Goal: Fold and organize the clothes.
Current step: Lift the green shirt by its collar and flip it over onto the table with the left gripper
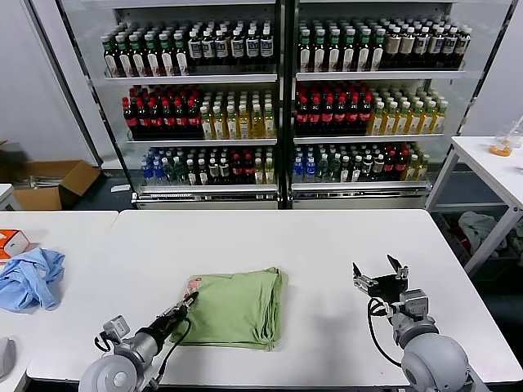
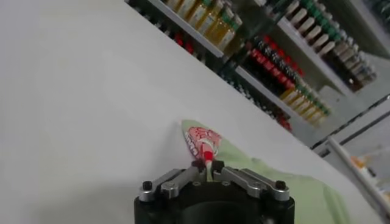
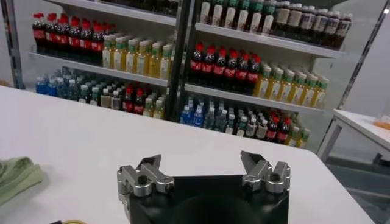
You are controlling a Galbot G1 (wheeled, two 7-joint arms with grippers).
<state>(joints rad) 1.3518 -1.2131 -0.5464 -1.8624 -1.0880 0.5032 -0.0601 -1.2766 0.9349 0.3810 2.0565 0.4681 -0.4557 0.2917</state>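
The light green shirt (image 1: 237, 306) lies folded into a rough rectangle on the white table (image 1: 327, 253), near the front edge. Its pink-and-white print (image 1: 193, 285) shows at the far left corner. My left gripper (image 1: 189, 300) is shut on that corner's edge; in the left wrist view the gripper (image 2: 207, 163) pinches the fabric just below the print (image 2: 202, 141), with the shirt (image 2: 274, 182) spreading away beyond it. My right gripper (image 1: 378, 273) is open and empty above the table, right of the shirt. In the right wrist view it (image 3: 203, 167) is open, and a shirt edge (image 3: 17, 176) shows.
A light blue garment (image 1: 31, 278) lies on the adjoining table at the left, beside an orange-and-white box (image 1: 11, 242). Glass-door coolers full of bottles (image 1: 278, 98) stand behind the table. Another white table (image 1: 490, 163) stands at the right.
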